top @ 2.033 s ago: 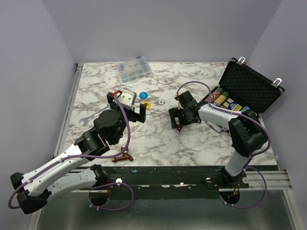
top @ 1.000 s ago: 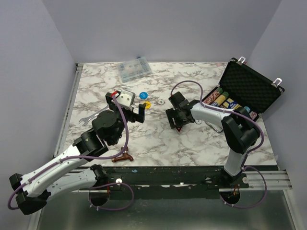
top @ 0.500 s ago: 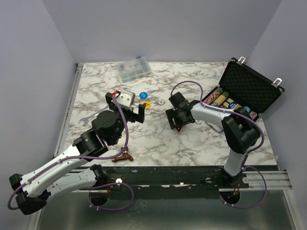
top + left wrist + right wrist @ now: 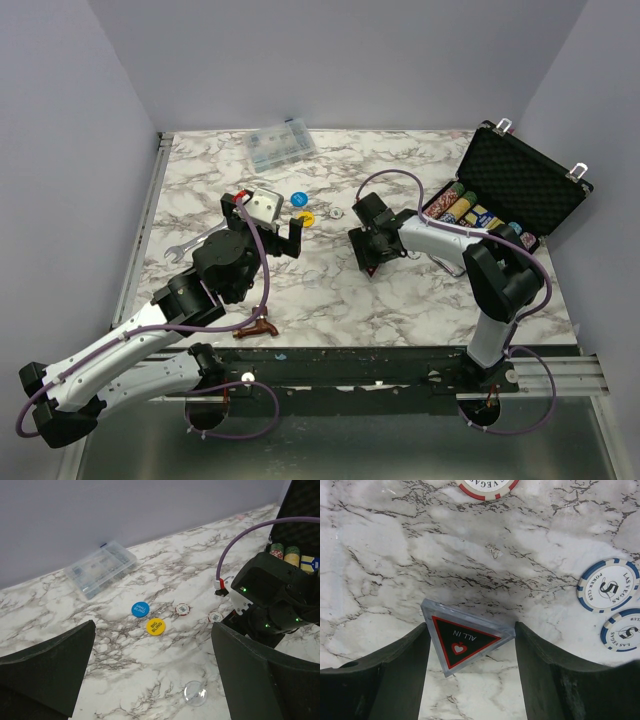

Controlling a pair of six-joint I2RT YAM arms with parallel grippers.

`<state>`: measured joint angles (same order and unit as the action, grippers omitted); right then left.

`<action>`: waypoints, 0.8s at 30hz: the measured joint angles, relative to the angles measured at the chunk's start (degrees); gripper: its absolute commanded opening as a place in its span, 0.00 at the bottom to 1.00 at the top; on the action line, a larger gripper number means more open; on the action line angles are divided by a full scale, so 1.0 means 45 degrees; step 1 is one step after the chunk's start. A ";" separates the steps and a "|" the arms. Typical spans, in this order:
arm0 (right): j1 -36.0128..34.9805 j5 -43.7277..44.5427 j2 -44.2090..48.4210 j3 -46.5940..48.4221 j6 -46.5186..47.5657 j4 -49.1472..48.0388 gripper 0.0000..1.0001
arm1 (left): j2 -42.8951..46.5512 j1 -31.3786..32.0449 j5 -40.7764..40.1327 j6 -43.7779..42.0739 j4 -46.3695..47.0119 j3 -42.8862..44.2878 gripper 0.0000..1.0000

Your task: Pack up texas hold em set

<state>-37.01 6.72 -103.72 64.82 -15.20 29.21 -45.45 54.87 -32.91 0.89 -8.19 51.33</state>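
Right gripper (image 4: 471, 630) is part-open astride the flat ALL IN marker (image 4: 462, 644), fingers (image 4: 395, 675) at its corners (pinching or not, I cannot tell). Red chip (image 4: 485, 484) lies at 12 o'clock, blue chips (image 4: 609, 592) at 3. Left gripper (image 4: 152, 645) is wide open and empty.

A clear triangular ALL IN marker (image 4: 462, 641) is being flanked on the marble tabletop (image 4: 395, 545) by the parted fingers (image 4: 385, 680) of the right gripper (image 4: 471, 632). Two blue-and-white chips (image 4: 609, 586) are being shown at the right edge, and a red-and-white chip (image 4: 485, 484) at the top.
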 measured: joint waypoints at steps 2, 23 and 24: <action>0.0000 0.0005 0.0019 0.0000 -0.0053 0.0000 0.57 | -0.0010 0.0000 0.0000 0.0000 -0.0034 0.0010 0.99; -0.0024 0.1763 0.0835 -0.0121 -0.1331 0.0151 0.01 | 0.0058 0.0000 0.0170 0.0121 -0.0277 0.0160 0.99; 0.0019 0.1889 0.1030 -0.0121 -0.1375 0.0151 0.01 | 0.0083 0.0000 0.0199 0.0146 -0.0282 0.0170 0.99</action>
<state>-36.93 15.22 -99.09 64.27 -21.39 29.89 -45.08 54.87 -32.01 1.54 -9.45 52.10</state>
